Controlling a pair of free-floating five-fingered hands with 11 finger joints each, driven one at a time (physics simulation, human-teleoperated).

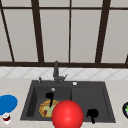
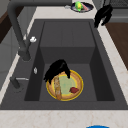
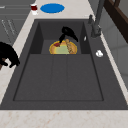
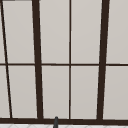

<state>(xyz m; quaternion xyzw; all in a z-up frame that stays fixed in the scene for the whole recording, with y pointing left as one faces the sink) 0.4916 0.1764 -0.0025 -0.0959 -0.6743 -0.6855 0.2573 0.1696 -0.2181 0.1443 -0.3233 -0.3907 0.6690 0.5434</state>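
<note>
A yellow plate [image 1: 47, 109] [image 2: 65, 85] [image 3: 62, 48] lies in the left basin of the dark sink [image 1: 107, 100]. It carries pale green food, a brown strip and a small red piece. My left hand [image 1: 50, 96] [image 2: 57, 69] [image 3: 68, 32] hovers over the plate's back rim, fingers relaxed and hanging toward it; I cannot tell whether they touch. My right hand [image 1: 92, 113] [image 2: 102, 14] [image 3: 7, 55] hangs over the front edge of the sink's right half, fingers loosely drooping, holding nothing. A large red ball [image 1: 67, 115] covers part of the sink's front edge.
A dark faucet [image 1: 56, 71] [image 2: 17, 30] [image 3: 97, 20] stands behind the basin. A blue plate [image 1: 7, 103] [image 3: 52, 8] and a red cup [image 1: 6, 117] [image 3: 33, 7] sit on the left counter. A dark bowl with green food [image 1: 125, 109] [image 2: 81, 6] sits on the right counter.
</note>
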